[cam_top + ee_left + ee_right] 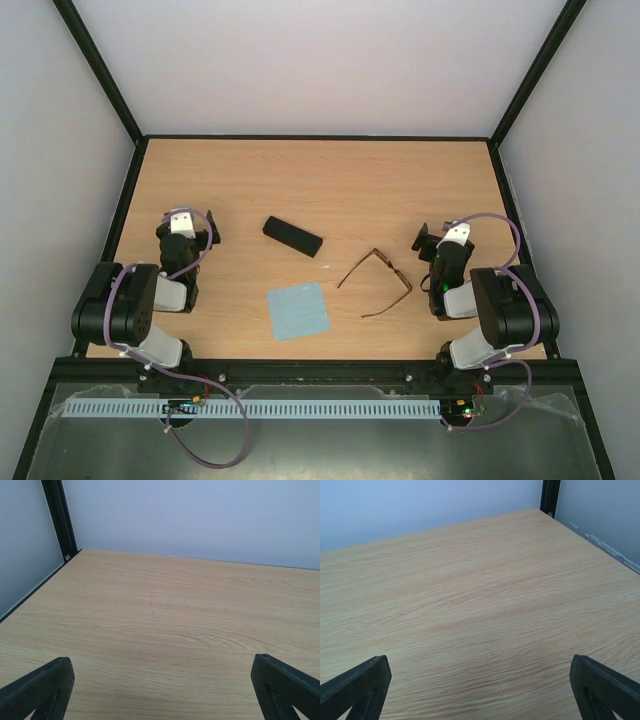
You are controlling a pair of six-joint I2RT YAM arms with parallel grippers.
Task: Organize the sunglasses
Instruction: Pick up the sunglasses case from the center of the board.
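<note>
The sunglasses [385, 270], thin reddish-brown frame with both temple arms spread, lie on the wooden table right of centre. A black oblong case [293, 236] lies closed at the middle, and a light blue cloth [299, 310] is spread flat in front of it. My left gripper [190, 228] rests folded back at the left, open, with only bare wood between its fingers [37, 690]. At the right, just beside the glasses, my right gripper [440, 240] is likewise open and holds nothing. Neither wrist view shows any of the objects.
Black frame posts [60, 517] and pale walls [320, 60] close the table on three sides. A black rail [320, 375] runs along the near edge by the arm bases.
</note>
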